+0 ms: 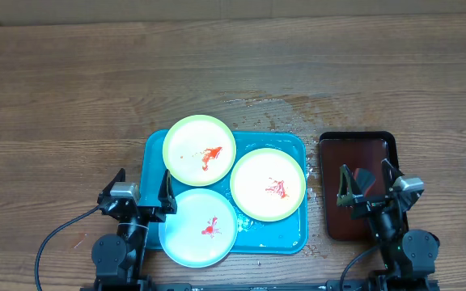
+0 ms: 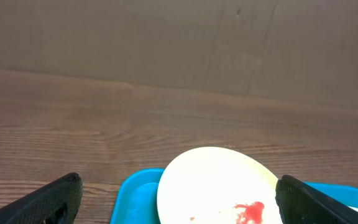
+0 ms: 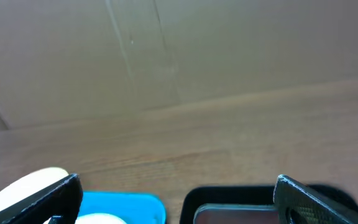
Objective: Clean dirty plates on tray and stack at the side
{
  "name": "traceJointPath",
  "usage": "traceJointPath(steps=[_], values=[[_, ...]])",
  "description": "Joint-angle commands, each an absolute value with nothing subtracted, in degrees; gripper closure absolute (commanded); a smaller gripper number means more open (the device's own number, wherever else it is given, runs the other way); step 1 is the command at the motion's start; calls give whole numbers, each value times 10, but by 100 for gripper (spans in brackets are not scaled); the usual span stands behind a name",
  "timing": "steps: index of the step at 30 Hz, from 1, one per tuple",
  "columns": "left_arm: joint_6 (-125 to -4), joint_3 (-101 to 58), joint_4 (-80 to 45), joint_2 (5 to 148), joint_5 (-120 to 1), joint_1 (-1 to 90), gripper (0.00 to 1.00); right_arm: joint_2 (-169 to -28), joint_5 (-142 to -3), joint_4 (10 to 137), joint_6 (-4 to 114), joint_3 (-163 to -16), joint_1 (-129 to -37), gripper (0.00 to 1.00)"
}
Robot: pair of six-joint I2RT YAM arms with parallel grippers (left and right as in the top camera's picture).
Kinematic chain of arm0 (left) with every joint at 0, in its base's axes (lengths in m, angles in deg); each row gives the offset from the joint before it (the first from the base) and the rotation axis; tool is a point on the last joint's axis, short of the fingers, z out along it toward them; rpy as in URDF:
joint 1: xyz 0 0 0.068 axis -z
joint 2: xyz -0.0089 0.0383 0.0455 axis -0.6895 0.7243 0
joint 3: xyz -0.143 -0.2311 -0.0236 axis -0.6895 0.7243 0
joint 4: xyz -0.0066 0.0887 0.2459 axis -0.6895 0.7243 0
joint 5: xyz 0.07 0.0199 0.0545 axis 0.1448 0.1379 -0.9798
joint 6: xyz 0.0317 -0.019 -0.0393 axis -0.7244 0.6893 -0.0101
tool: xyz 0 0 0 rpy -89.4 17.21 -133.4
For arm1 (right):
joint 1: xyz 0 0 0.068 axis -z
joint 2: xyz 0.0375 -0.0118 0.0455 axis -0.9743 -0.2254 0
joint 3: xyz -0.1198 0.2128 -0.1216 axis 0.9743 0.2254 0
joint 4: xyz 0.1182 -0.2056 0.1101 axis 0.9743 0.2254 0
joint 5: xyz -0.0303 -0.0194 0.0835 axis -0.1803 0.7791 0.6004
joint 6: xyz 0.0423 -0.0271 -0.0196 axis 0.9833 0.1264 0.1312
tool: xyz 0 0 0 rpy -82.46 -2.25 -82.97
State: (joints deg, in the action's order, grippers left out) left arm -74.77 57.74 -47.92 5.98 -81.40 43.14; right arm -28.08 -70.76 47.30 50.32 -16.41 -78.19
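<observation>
Left fingers (image 1: 167, 194) spread wide and empty, right beside the pale blue plate (image 1: 198, 227). Right fingers (image 1: 345, 187) are just as wide, holding nothing, over the black tray (image 1: 324, 145). All three plates sit on the turquoise tray (image 1: 296, 144), each with a red smear. Their rims crowd together, and two hang past the tray's edge. The danger: lift one and its neighbour may drag or tip onto the worktop (image 1: 71, 97). The black tray is reddish-brown inside.
</observation>
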Motion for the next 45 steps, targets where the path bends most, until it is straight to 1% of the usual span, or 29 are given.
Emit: traceJointPath(steps=[1,7,11,15,16,17,19,21,24,29,36,42,45], values=[[-740,579,-477,55,-818,433,0,-292,-695,511,533,-196,-780,0],[-740,579,-477,55,-818,433,0,-345,-671,598,531,-302,-780,0],[-740,579,-477,55,-818,433,0,-420,-623,664,531,-410,-780,0],[-740,579,-477,55,-818,433,0,-518,-564,739,531,-520,-780,0],[-740,579,-477,55,-818,433,0,-550,-539,767,532,-554,-780,0],[-740,579,-477,55,-818,433,0,-608,-490,823,545,-612,-780,0],[-740,579,-477,55,-818,433,0,-643,-467,857,559,-643,-780,0],[-740,579,-477,55,-818,433,0,-705,-435,920,565,-692,-780,0],[-740,579,-477,55,-818,433,0,-784,-432,1009,556,-744,-780,0],[-740,579,-477,55,-818,433,0,-889,-453,1103,515,-772,-787,0],[-740,579,-477,55,-818,433,0,-989,-569,1204,515,-772,-819,0],[-730,579,-479,55,-805,433,0,-1021,-569,1229,515,-772,-838,0],[-725,579,-483,57,-748,433,0,-1021,-565,1225,515,-772,-838,0]])
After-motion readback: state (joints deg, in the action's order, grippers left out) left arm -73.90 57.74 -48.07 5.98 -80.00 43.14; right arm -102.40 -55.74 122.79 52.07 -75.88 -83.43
